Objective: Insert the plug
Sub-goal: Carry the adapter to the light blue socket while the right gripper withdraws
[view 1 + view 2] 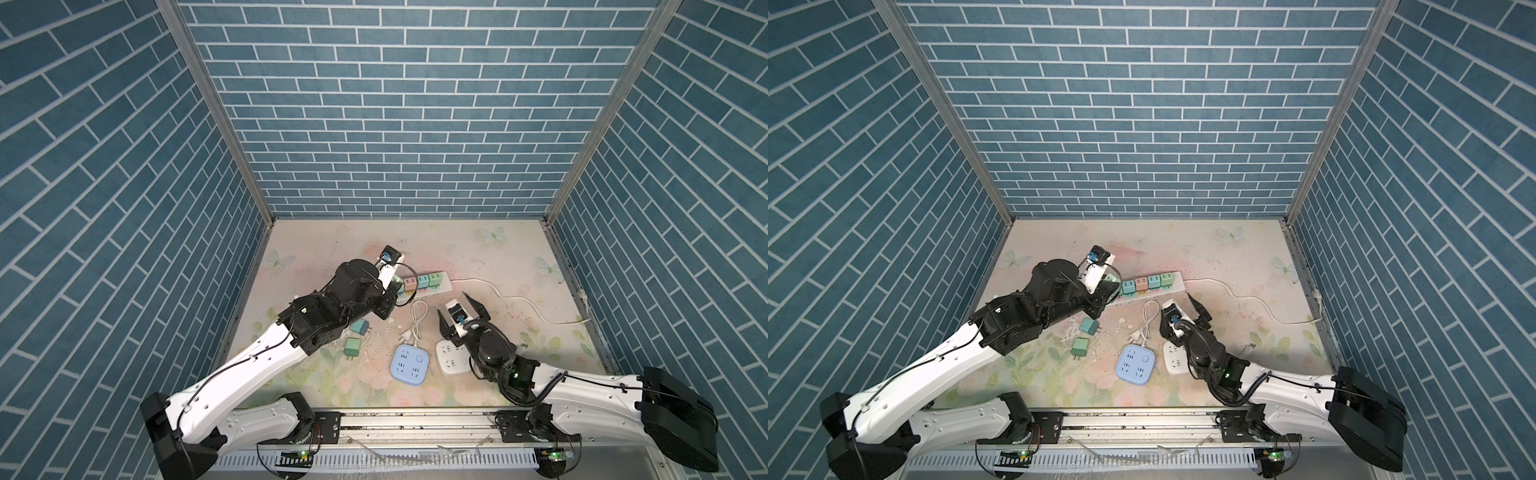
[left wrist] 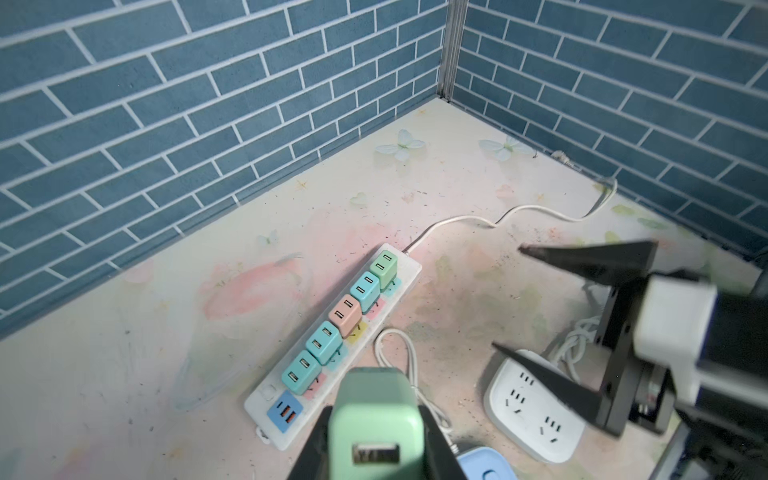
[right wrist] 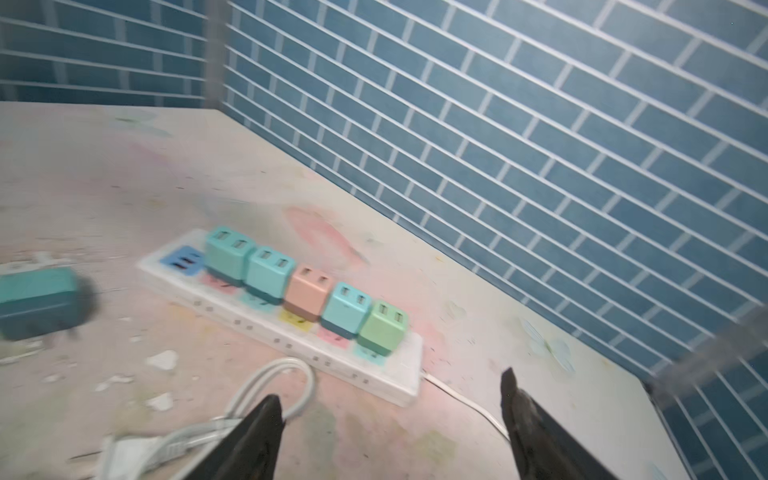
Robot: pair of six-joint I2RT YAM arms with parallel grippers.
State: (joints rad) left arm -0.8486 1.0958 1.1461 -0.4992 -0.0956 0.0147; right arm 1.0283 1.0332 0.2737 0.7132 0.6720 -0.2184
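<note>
Left gripper (image 2: 376,419) clenched on the pale green plug (image 2: 374,390); right gripper (image 3: 390,386) released.
In both top views the left gripper hangs over the power strip's (image 1: 440,287) left end, the right near its cord end. Left wrist view: the plug close to the strip's USB end. Right wrist view: five plugs (image 3: 307,291) seated in it.
</note>
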